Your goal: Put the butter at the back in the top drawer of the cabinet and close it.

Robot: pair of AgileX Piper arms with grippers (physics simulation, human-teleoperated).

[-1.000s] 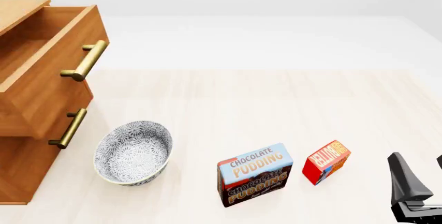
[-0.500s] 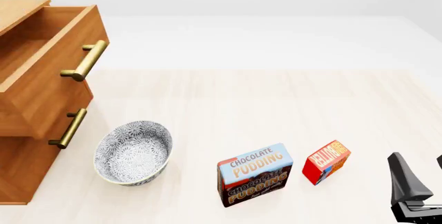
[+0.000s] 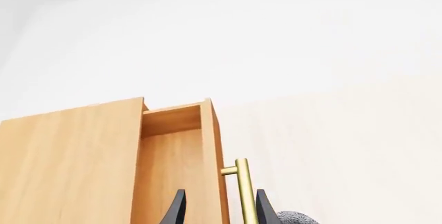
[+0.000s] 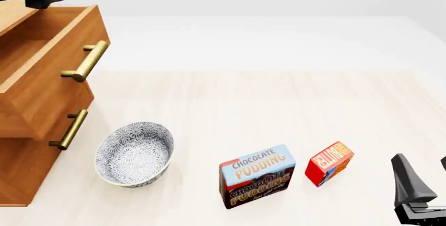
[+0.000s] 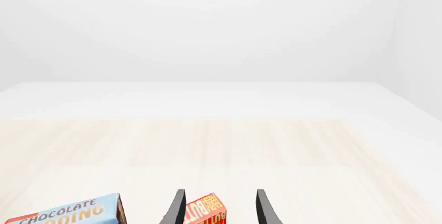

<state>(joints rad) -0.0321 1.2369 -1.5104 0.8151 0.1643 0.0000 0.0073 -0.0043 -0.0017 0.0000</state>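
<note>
While the uppermost wooden drawer (image 4: 49,64) stands pulled well out of the light-brown wooden three-drawer cabinet (image 4: 21,168) at the left of the front view, the small red rectangular butter box with orange-yellow lettering (image 4: 329,163) stands on the pale wood-grain table (image 4: 279,100) near the front edge, well apart from the cabinet. Just beside it, toward the cabinet, stands the larger blue-and-brown Chocolate Pudding box (image 4: 256,176), and further that way rests a grey-and-white patterned bowl (image 4: 133,154), near the cabinet's lower drawers. The open drawer's inside looks bare in what shows of it, and its brass bar handle (image 4: 85,61) juts forward above the handle of the drawer below (image 4: 70,129).

The dark left gripper (image 3: 217,211) hangs above the open drawer; in the left wrist view its two fingertips are spread apart with nothing between them but the drawer's front panel and handle below. In the front view only a dark part of that arm shows at the top left corner. The dark right gripper (image 5: 219,208) sits low at the front right of the table, fingers parted and empty, with the butter box seen just beyond the gap between them and not touching either finger.
</note>
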